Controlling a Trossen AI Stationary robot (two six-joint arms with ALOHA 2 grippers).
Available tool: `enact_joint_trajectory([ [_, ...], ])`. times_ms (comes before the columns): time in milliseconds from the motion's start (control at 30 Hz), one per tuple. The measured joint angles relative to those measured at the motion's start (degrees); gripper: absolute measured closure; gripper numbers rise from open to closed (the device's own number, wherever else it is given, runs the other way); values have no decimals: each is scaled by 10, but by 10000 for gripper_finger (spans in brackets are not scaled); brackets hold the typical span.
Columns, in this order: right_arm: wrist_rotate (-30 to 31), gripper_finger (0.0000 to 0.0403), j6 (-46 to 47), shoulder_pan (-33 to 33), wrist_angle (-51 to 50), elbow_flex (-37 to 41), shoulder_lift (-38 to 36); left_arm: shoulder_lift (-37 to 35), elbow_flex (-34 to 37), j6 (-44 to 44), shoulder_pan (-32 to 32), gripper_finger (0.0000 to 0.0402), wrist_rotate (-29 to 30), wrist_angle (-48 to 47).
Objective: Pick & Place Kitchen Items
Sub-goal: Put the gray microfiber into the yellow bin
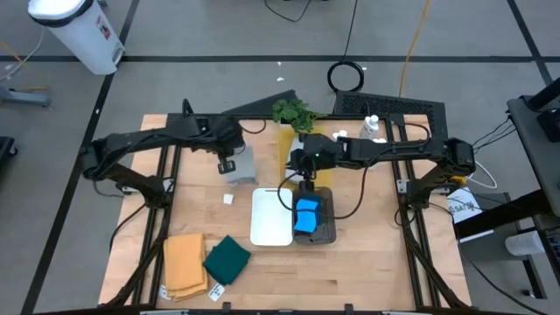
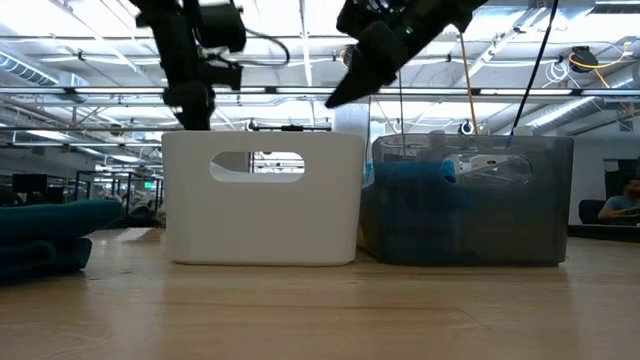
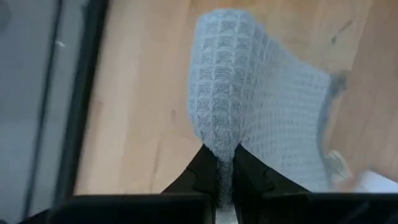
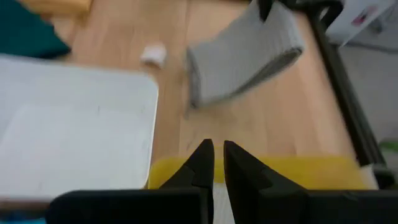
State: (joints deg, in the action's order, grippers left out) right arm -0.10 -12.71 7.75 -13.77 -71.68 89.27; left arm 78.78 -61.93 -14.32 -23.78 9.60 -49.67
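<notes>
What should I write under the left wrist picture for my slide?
The left gripper pinches a grey cloth above the wooden table.

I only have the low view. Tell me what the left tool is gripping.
Observer: The left tool is shut on a fold of the grey cloth, on the far side of the white bin from your camera.
Operator: Now report the right tool.
Observer: The right tool is shut with nothing between its fingers. It is above a yellow sheet just beyond the dark bin.
Operator: Give me the white bin's contents.
Observer: Seen from above, the white bin shows only its bare bottom, with nothing in it.
</notes>
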Motion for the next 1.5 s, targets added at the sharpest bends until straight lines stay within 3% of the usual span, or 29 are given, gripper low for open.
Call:
enact_joint_trajectory([
  [167, 2, 378, 0, 0, 76, 0, 0, -36, 0, 27, 59, 382, 60, -1],
  [267, 2, 353, 2, 0, 125, 0, 0, -38, 0, 34, 95, 382, 77, -1],
  [633, 0, 151, 39, -12, 329, 0, 77, -37, -1, 52, 164, 382, 103, -1],
  [767, -1, 113, 41, -11, 369, -8, 126, -38, -1, 54, 168, 382, 103, 3],
  [1133, -17, 121, 40, 0, 374, -84, 236, -38, -1, 63, 188, 382, 95, 6],
  [1333, -18, 126, 40, 7, 373, -91, 241, -38, -2, 64, 206, 382, 79, 5],
  [1500, -66, 164, 46, 7, 361, -92, 241, -38, -2, 65, 208, 382, 79, 7],
])
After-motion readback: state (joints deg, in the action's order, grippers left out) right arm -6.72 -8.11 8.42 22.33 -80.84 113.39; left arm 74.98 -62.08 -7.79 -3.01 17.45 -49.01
